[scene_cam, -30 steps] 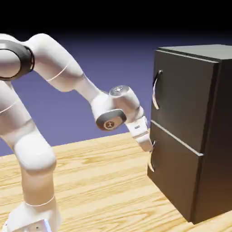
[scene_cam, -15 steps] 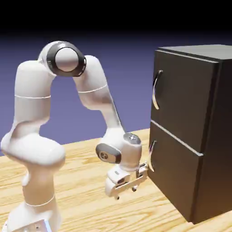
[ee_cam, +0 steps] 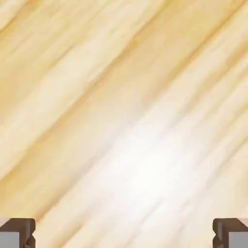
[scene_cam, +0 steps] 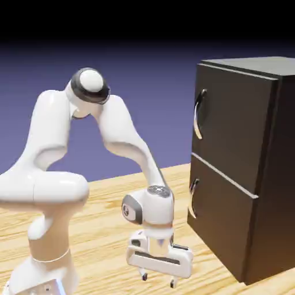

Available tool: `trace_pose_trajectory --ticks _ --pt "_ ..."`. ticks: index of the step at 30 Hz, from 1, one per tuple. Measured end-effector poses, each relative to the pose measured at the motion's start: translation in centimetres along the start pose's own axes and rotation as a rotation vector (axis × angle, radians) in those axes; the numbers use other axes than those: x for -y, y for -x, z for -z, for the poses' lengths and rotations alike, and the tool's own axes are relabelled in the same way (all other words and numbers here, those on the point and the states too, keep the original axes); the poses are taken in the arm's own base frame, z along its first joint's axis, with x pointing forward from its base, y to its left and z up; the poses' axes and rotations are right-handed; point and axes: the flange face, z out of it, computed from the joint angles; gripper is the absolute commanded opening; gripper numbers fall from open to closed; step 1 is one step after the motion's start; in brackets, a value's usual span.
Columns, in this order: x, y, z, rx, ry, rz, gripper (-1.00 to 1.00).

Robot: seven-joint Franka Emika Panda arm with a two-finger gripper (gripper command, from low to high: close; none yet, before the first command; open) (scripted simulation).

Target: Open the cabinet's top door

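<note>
Gripper point(scene_cam: 158, 280) hangs spread wide and empty, pointing down just above the tabletop point(scene_cam: 109, 230), beside the cabinet point(scene_cam: 248, 173), whose top door point(scene_cam: 230, 129) is closed.

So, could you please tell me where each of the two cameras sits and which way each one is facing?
Exterior view: fixed beside the robot, looking across the wooden table at the cabinet; the whole white arm shows, its open gripper pointing down, low over the table.
Hand view: on the hand, looking straight down at the table's wood grain; only the two grey fingertips show, at the bottom corners.
Shared: the table and the gripper's fingertips.
</note>
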Motion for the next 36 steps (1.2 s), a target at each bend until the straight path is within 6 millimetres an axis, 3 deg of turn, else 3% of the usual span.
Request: trace_pose_trajectory --ticks 6,12,19,25,27,31,32,34,36 --pt "1.8 2.4 5.2 0.264 -0.077 -0.326 0.00" --pt "1.0 5.1 13.1 0.627 0.004 -0.580 0.00" --pt "-3.4 6.2 24.6 1.062 0.351 -0.747 0.00" --pt "-9.5 3.3 35.5 1.327 0.861 -0.743 0.00" --pt "-9.9 3.0 36.1 1.336 0.895 -0.738 0.00" --pt "-10.4 7.2 36.1 1.337 0.895 -0.738 0.00" --pt "-10.5 7.9 36.0 1.336 0.895 -0.738 -1.00" --pt "-10.5 7.9 36.0 1.336 0.895 -0.738 -1.00" --pt "-9.4 6.5 35.8 1.319 0.938 -0.691 -1.00"
